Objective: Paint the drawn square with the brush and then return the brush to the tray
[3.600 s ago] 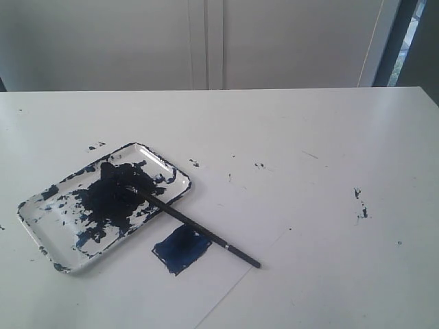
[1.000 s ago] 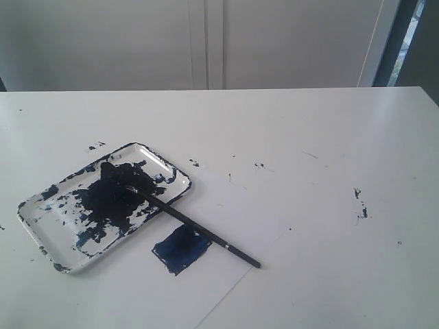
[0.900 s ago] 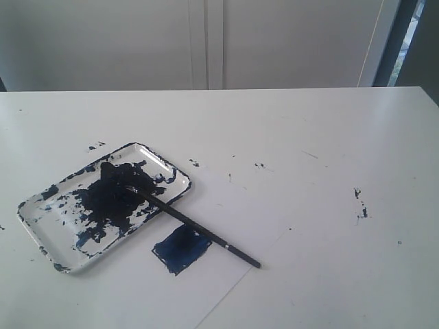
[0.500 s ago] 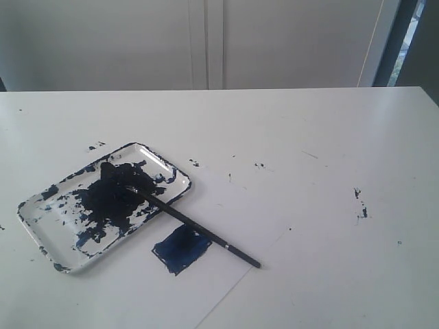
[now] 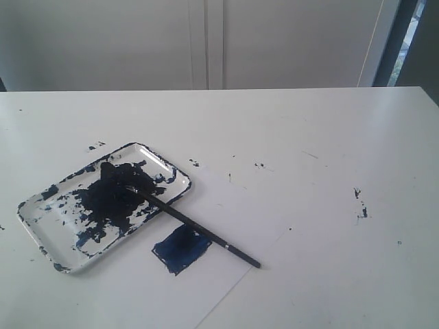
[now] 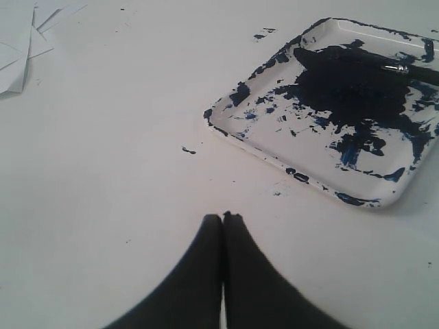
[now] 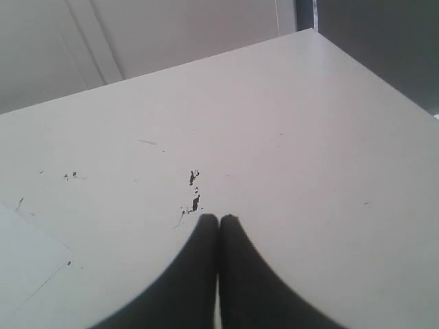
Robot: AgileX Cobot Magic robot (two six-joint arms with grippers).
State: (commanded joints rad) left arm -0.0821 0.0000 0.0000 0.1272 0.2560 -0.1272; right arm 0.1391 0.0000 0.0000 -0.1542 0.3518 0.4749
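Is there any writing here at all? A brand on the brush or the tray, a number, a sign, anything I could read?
None: no view shows a word, number or sign.
The tray bears only dark paint smears.
The brush handle looks plain black; any fine print is too small to tell.
The paper carries only the painted drawn square.
The specks on the table are paint, not letters.

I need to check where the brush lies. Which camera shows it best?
The exterior view: the whole brush shows, tip in the tray, handle running past the drawn square. The left wrist view catches only its tip end; the right wrist view, none of it.
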